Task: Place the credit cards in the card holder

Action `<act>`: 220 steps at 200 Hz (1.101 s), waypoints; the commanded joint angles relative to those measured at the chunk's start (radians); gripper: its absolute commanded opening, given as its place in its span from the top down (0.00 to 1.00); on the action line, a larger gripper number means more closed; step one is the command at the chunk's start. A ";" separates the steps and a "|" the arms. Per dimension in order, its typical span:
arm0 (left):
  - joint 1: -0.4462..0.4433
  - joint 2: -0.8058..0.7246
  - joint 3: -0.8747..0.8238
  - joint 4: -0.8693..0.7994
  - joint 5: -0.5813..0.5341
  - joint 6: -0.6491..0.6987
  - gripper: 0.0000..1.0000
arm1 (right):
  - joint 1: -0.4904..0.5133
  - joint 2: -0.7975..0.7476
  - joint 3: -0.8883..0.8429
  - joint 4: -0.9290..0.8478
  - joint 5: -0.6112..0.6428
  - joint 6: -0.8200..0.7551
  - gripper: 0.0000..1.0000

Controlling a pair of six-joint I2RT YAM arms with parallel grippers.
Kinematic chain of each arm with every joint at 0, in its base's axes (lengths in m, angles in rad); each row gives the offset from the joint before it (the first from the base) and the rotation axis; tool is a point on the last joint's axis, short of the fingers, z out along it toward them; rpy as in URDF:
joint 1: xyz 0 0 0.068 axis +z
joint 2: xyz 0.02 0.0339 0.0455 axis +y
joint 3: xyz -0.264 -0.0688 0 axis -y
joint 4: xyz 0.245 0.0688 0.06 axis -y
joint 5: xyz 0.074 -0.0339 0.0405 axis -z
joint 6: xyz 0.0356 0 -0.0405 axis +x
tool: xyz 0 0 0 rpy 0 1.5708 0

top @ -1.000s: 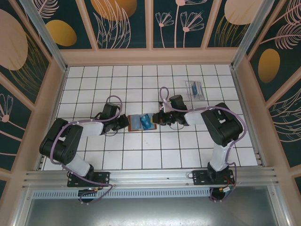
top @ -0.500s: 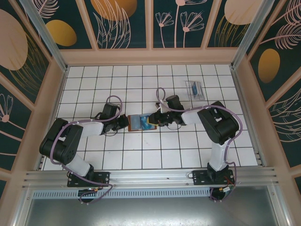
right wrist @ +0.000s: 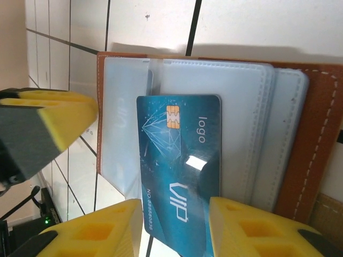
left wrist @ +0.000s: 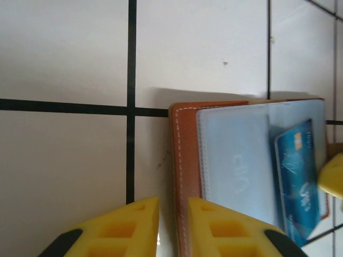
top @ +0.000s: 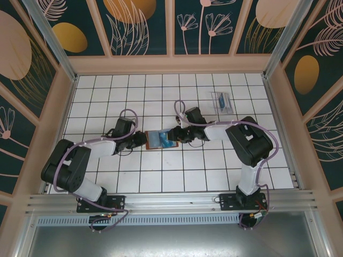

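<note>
Right pincer [right wrist: 174, 208] astride glossy blue card [right wrist: 179, 144]

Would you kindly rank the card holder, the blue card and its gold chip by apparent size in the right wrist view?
1. card holder
2. blue card
3. gold chip
All lie flat together, so nearness hardly skews this.
</note>
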 commanded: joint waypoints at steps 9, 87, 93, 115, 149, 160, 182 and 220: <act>0.000 -0.138 -0.011 -0.022 0.026 0.001 0.73 | 0.014 -0.008 0.029 -0.053 0.049 -0.024 0.61; -0.064 -0.108 -0.018 0.127 0.139 -0.102 0.67 | 0.017 0.021 0.000 0.022 0.018 0.050 0.62; -0.074 -0.092 -0.019 0.151 0.143 -0.111 0.66 | 0.017 0.023 -0.007 0.033 0.016 0.054 0.62; -0.094 -0.041 -0.015 0.209 0.155 -0.138 0.60 | 0.014 0.028 -0.021 0.043 0.017 0.059 0.62; -0.097 0.008 0.002 0.238 0.160 -0.150 0.57 | 0.006 0.032 -0.040 0.065 0.008 0.067 0.63; -0.097 0.032 0.016 0.230 0.166 -0.151 0.57 | 0.003 0.031 -0.047 0.073 0.005 0.071 0.64; -0.098 0.067 0.034 0.224 0.166 -0.152 0.57 | -0.003 0.031 -0.058 0.100 -0.006 0.087 0.64; -0.106 0.123 0.077 0.205 0.177 -0.161 0.59 | -0.006 0.034 -0.060 0.104 -0.011 0.087 0.64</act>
